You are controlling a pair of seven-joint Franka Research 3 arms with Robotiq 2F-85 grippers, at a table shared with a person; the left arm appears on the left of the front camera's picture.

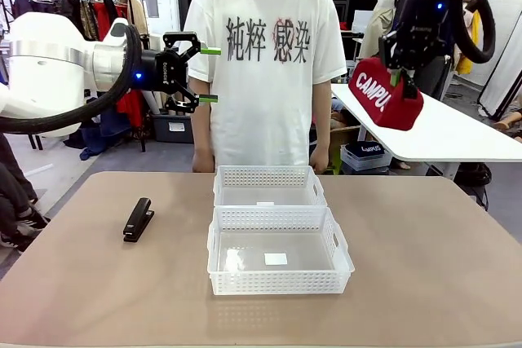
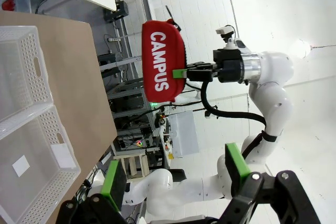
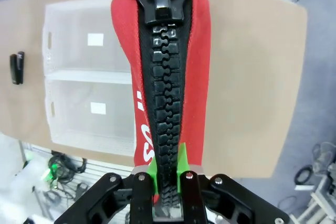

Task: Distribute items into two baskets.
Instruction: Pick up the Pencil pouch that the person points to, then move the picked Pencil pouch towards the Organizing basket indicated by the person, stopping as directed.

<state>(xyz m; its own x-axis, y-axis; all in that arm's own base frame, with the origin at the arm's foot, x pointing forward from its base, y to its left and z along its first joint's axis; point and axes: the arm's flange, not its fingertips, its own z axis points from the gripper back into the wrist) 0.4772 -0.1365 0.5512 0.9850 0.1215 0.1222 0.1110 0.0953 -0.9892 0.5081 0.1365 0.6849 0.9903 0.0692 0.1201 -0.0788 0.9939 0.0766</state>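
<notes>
High at the right, my right gripper (image 1: 400,79) is shut on the red "CAMPUS" pouch (image 1: 385,94), which hangs well above the table. The right wrist view looks down the pouch's black zipper (image 3: 165,93), pinched between the green pads (image 3: 181,167). My left gripper (image 1: 209,76) is open and empty, raised at the left and pointing toward the person. The left wrist view catches the pouch (image 2: 164,60) held by the other arm. The black stapler (image 1: 139,218) lies on the table's left side. Two white lattice baskets (image 1: 279,283) (image 1: 269,175) sit end to end at the centre, both empty.
A person in a white T-shirt (image 1: 265,63) stands at the far edge behind the baskets. The tan table (image 1: 424,258) has open surface to the right and front left. A white table (image 1: 457,132) stands behind at the right.
</notes>
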